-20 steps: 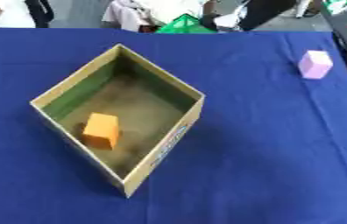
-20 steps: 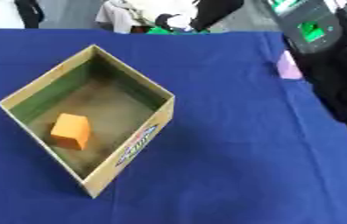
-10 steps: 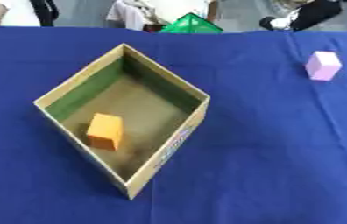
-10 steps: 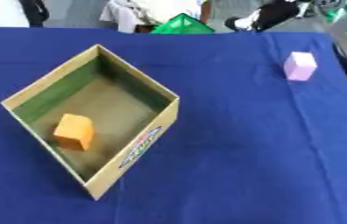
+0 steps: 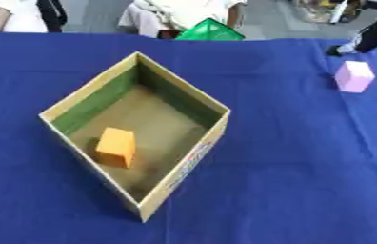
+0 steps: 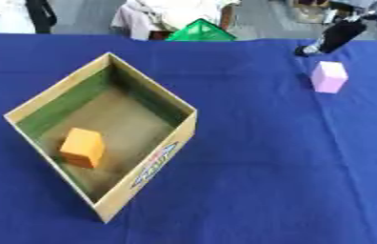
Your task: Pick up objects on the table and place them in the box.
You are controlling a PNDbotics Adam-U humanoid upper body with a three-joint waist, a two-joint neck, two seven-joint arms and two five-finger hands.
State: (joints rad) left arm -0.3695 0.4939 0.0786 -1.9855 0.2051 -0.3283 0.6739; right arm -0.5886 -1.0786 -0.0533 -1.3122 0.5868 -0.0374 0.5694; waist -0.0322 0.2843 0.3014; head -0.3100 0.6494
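Note:
An open cardboard box (image 5: 182, 90) sits turned like a diamond on the blue table, left of centre. An orange block (image 5: 116, 146) lies inside it, near its left wall. A pink block (image 6: 329, 76) stands on the cloth at the far right. Just above and beside it, a black part of my right hand (image 6: 335, 36) reaches in from the upper right corner, not touching the block. A green wedge-shaped thing (image 5: 210, 31) shows at the table's far edge. My left hand is out of sight.
The blue cloth (image 5: 308, 167) covers the whole table, with bare room to the right of the box and in front of it. People sit beyond the far edge.
My right arm, large at the right edge a second ago, has reached out and down toward the pink block. The camera has shifted a little; box and blocks stay put.

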